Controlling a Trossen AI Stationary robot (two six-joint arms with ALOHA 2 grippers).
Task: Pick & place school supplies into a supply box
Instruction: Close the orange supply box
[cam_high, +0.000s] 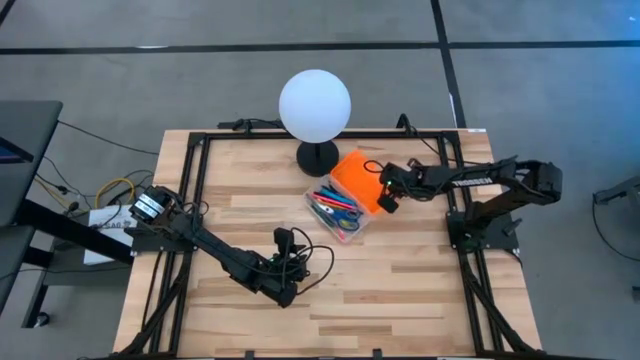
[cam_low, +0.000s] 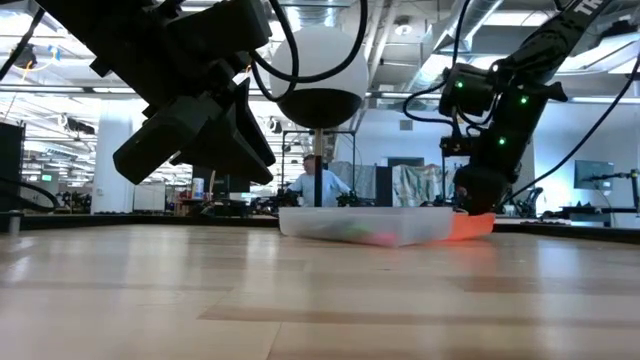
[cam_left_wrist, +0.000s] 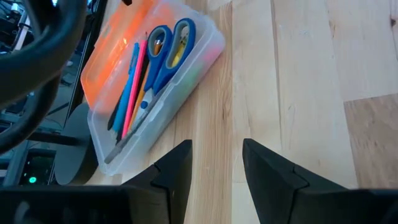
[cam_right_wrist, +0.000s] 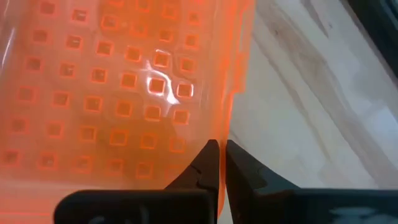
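The supply box's clear body (cam_high: 337, 212) sits at mid table with its orange lid (cam_high: 356, 174) swung open toward the far right. Inside lie blue-handled scissors (cam_left_wrist: 166, 46) and pink, blue and orange pens (cam_left_wrist: 132, 84). My right gripper (cam_right_wrist: 222, 163) is at the lid's free edge, nearly shut on it; it also shows in the high view (cam_high: 384, 194). My left gripper (cam_left_wrist: 216, 165) hovers open over bare wood on the near side of the box, fingers pointing toward it, and shows in the high view (cam_high: 289, 262). My right gripper pinches the orange lid by its long free edge (cam_right_wrist: 216, 134), the thin rim caught between the two fingertips. The fingers come from the table's right side. The lid is open beside the clear body, its low end near the table (cam_low: 470, 226).
A white globe lamp (cam_high: 315, 104) on a black base (cam_high: 318, 157) stands just beyond the box, close to the lid. Black frame rails (cam_high: 190, 190) run along the table's sides. Bare wood (cam_high: 400, 290) lies near and to the right of the left gripper.
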